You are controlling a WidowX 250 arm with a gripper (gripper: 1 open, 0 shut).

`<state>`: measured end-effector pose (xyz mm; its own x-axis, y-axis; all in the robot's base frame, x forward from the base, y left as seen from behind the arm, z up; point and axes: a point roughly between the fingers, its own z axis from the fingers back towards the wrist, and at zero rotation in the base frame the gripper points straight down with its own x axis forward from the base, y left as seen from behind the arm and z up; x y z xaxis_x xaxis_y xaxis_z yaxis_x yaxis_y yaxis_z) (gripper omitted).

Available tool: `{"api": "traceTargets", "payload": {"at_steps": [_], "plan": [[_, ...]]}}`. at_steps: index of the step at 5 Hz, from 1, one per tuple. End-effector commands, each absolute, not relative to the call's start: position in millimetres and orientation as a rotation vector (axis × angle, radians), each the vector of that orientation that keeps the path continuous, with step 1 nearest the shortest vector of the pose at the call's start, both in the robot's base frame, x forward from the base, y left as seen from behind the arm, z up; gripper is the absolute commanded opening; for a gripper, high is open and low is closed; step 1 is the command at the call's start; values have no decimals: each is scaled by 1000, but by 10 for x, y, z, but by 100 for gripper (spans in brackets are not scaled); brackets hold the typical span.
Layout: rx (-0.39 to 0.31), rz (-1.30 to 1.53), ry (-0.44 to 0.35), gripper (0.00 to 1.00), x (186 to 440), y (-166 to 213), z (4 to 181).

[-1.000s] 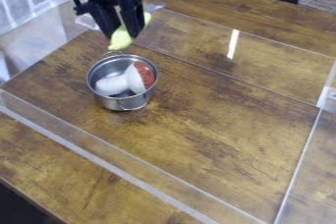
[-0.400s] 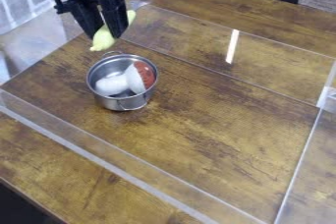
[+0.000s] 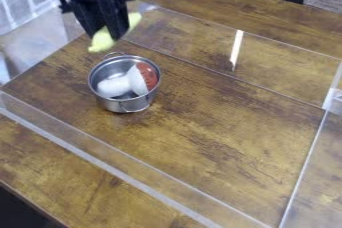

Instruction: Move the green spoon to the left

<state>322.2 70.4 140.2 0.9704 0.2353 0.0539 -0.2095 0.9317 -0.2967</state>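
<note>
The green spoon [image 3: 108, 36] hangs tilted above the table at the upper left, its yellow-green bowl end pointing down-left and its handle running up behind the fingers. My black gripper [image 3: 102, 17] is shut on the green spoon, pointing steeply down, with the two fingers [image 3: 87, 17] covering the spoon's middle. Spoon and gripper hang just beyond the steel bowl [image 3: 124, 83], above and slightly left of it, apart from it.
The steel bowl holds white and red contents. Clear acrylic walls [image 3: 160, 187] border the wooden table along the front and right. A bright light reflection [image 3: 237, 46] lies on the wood at centre right. White slats stand at the far left edge.
The gripper with the spoon has shifted left from above the bowl's far right side to its far left side. The bowl has stayed put.
</note>
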Motion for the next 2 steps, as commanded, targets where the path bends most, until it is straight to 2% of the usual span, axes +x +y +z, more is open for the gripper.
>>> {"api": "traceTargets", "payload": {"at_steps": [1,2], "plan": [[-268,250,-142,0,3290,968,1512],[-264,270,-140,0,3332,1153,1441]]}}
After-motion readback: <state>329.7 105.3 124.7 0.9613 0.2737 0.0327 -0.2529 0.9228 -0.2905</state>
